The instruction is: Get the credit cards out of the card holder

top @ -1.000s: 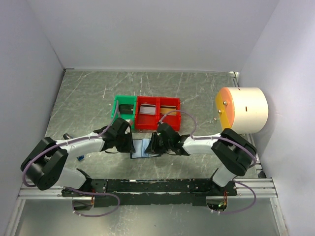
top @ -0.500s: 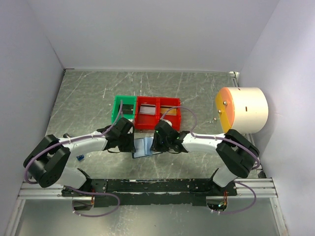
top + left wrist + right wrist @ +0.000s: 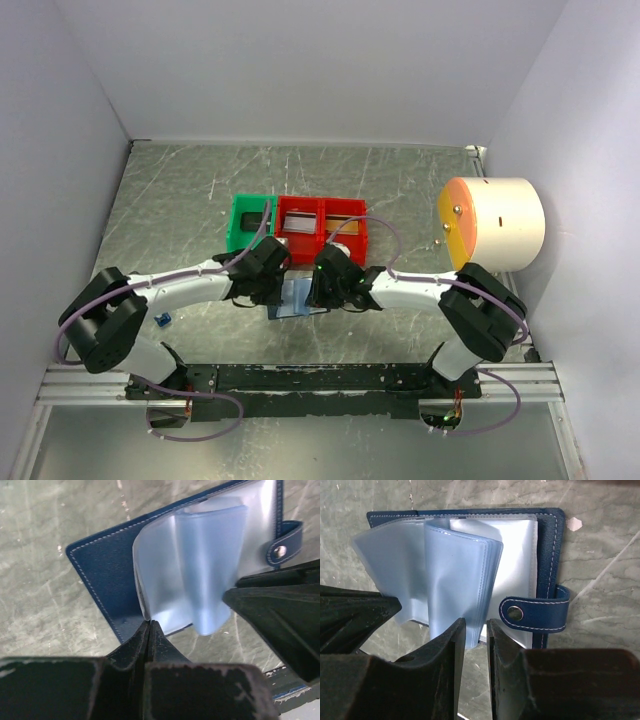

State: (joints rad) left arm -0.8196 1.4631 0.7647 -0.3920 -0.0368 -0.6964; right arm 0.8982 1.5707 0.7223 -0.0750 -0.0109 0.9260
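The card holder (image 3: 293,298) lies open on the table between my two grippers, navy cover down, its snap tab (image 3: 535,614) sticking out at one edge. Pale translucent sleeves (image 3: 460,575) fan up from it. My left gripper (image 3: 149,625) is shut, its tips pinching the lower corner of one sleeve (image 3: 185,565). My right gripper (image 3: 476,630) is part open at the lower edge of the sleeve bundle. Credit cards lie in the bins behind: a dark one (image 3: 256,217), a silvery grey one (image 3: 296,226) and a tan one (image 3: 343,220).
A green bin (image 3: 240,222) and a red two-part bin (image 3: 320,235) stand just behind the grippers. A white cylinder with an orange face (image 3: 490,222) sits at the right wall. A small blue tag (image 3: 162,320) lies near the left arm.
My left gripper has moved right to the card holder and shut on a sleeve. The holder has shifted slightly away from the arm bases. The right gripper has stayed part open by the sleeves.
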